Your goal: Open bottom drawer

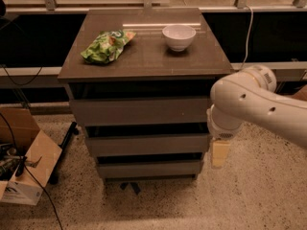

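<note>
The bottom drawer (pixel 148 168) is the lowest of three grey-brown flat fronts in a small cabinet (pixel 144 63). Its front sits flush with the two drawers above it, closed. My gripper (pixel 219 153) hangs down from the white arm (pixel 249 102) just right of the cabinet's front right corner. It is level with the gap between the middle and bottom drawers and touches nothing.
A green snack bag (pixel 108 46) and a white bowl (pixel 179 36) sit on the cabinet top. An open cardboard box (pixel 24 171) with cables stands on the speckled floor at the left. A dark ledge and railing run behind the cabinet.
</note>
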